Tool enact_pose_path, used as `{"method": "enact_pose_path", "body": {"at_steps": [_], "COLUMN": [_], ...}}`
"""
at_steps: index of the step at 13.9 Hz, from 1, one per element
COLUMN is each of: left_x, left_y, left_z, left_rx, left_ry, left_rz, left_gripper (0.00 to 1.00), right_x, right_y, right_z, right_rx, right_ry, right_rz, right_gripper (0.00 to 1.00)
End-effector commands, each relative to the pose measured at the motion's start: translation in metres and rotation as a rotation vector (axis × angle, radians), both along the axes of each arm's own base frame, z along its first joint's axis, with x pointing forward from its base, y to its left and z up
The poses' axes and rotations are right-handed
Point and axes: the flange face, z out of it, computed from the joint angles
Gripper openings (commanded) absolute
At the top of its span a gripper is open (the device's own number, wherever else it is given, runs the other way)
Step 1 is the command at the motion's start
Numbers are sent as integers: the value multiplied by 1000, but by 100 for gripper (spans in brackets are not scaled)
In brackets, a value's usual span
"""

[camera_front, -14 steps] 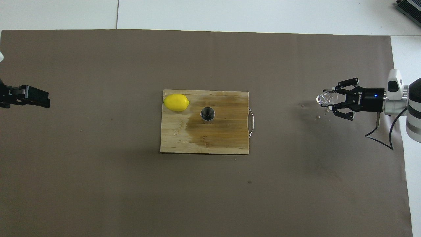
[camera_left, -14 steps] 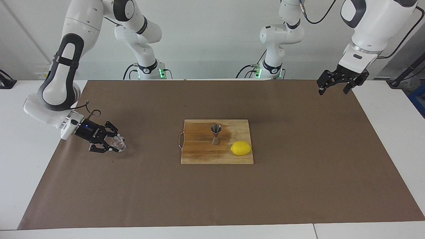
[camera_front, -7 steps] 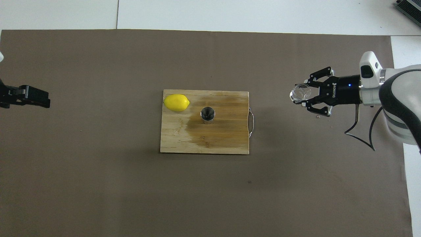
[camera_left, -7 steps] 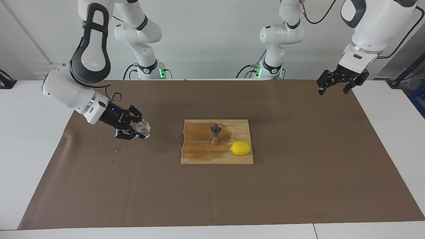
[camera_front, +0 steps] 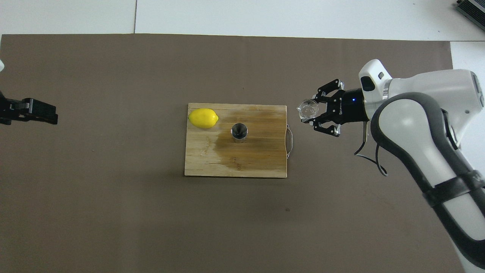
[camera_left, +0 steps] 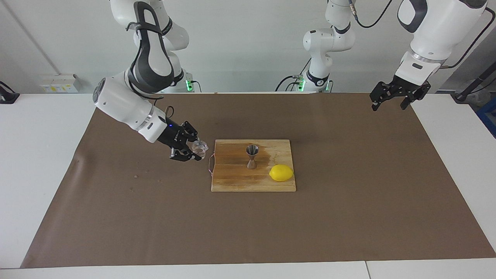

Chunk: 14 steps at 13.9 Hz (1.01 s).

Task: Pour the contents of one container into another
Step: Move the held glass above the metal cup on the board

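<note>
Right gripper (camera_left: pixel 193 152), clamped on the cup (camera_left: pixel 200 147), hangs just off the board's (camera_left: pixel 232 182) handle edge; jigger (camera_left: pixel 252 156) upright mid-board. Left gripper (camera_left: pixel 395 97) waits, open.

Robotics lab: four white arms (camera_left: pixel 128 97) bolted at paper-covered table (camera_left: pixel 348 217), bare white walls.

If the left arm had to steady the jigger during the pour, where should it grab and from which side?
Judgement: grip the jigger at its narrow waist, where the two cones meet. It stands upright on the cutting board, so come in level from the left arm's end, staying on the side nearer the robots than the lemon. That leaves the top cone free for the glass cup in the right tool.
</note>
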Motion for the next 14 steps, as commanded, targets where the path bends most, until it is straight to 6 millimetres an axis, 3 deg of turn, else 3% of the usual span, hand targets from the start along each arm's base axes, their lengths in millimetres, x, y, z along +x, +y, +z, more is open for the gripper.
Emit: {"method": "enact_pose_path", "body": {"at_steps": [1, 9, 14], "left_x": [-8, -8, -8], "left_y": [2, 2, 2], "left_z": [3, 3, 4], "left_rx": [-2, -2, -2], "left_ry": [3, 3, 2], "left_rz": [13, 13, 13], "left_gripper": [100, 100, 100], "right_x": [-13, -41, -58], "right_y": [18, 82, 126], "right_z": [9, 16, 19], "right_rx": [-50, -51, -215], "right_ry": [34, 99, 132], "right_rz": [-4, 47, -3], "right_gripper": [6, 6, 5]}}
